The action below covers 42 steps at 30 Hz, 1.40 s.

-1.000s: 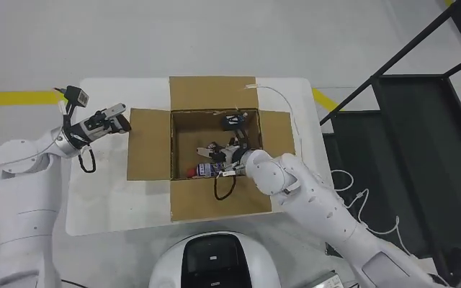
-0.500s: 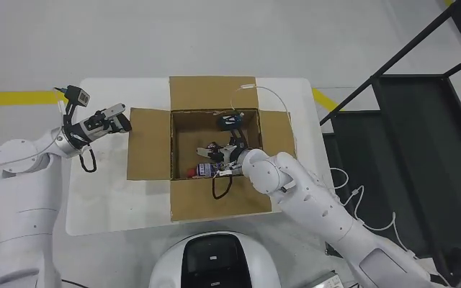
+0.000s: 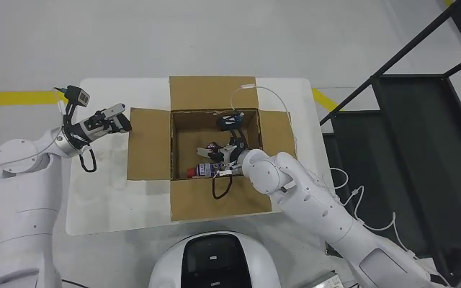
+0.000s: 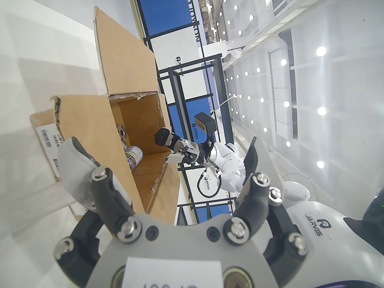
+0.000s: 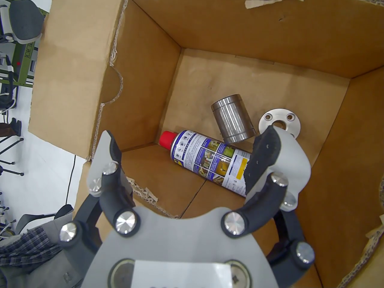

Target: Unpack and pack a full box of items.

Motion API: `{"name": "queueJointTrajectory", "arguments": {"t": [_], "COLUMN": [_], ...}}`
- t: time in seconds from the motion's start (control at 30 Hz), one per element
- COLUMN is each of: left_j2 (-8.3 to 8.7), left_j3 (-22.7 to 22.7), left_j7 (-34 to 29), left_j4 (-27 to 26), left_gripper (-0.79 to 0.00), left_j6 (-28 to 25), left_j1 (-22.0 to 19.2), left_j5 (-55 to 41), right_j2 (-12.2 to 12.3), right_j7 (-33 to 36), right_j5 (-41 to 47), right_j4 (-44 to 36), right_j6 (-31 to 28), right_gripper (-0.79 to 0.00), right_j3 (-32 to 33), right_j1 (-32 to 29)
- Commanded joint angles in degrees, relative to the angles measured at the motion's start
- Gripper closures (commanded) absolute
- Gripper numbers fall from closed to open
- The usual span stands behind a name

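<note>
Hovering inside the cardboard box [image 5: 144, 76], the right gripper [image 5: 186, 137] is holding its fingers spread wide with nothing between them. The spray can [image 5: 210, 163] is lying on its side on the box floor directly below. Its red cap is pointing at a bottom corner and its base is sitting under one fingertip. The can's long axis is running nearly along the line joining the two fingers, so the wrist is probably needing a turn before they can close across the can's body. A steel cylinder [image 5: 232, 118] is touching the can's far side, with a flange [image 5: 279, 122] just beside it. The left gripper [image 3: 124, 121] is hanging open and empty over the table [image 3: 108, 194], well apart from the can, so the right arm is looking the nearer one
</note>
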Motion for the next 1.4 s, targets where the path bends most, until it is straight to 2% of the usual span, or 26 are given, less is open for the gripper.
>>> {"name": "queueJointTrajectory", "arguments": {"t": [0.0,0.47,0.63,0.77,0.83,0.93,1.17,1.37], "left_j2": [0.00,0.00,0.00,0.00,0.00,0.00,0.00,0.00], "left_j3": [0.0,0.0,0.0,0.0,0.0,0.0,0.0,0.0], "left_j7": [0.0,0.0,0.0,0.0,0.0,0.0,0.0,0.0], "left_j4": [0.0,0.0,0.0,0.0,0.0,0.0,0.0,0.0], "left_gripper": [-0.785,-0.785,-0.785,-0.785,-0.785,-0.785,-0.785,-0.785], "left_j6": [0.0,0.0,0.0,0.0,0.0,0.0,0.0,0.0], "left_j1": [0.0,0.0,0.0,0.0,0.0,0.0,0.0,0.0], "left_j5": [0.0,0.0,0.0,0.0,0.0,0.0,0.0,0.0], "right_j2": [0.0,0.0,0.0,0.0,-0.3,-1.3,-5.2,-5.4], "right_j7": [0.0,0.1,3.8,10.9,13.4,16.9,18.8,18.7], "right_j5": [0.0,-0.1,-1.7,-2.5,-2.9,-6.0,-5.6,-5.3], "right_j4": [0.0,0.0,2.2,4.8,6.8,11.1,21.5,21.9], "right_j6": [0.0,-0.5,-7.6,-15.2,-16.5,-15.8,-14.7,-14.6], "right_gripper": [-0.785,-0.785,-0.785,-0.785,-0.785,-0.785,-0.785,-0.785], "right_j3": [0.0,0.0,0.4,-0.3,-0.9,-3.9,-10.9,-11.1], "right_j1": [0.0,0.1,2.9,6.5,8.6,12.3,19.3,19.5]}}
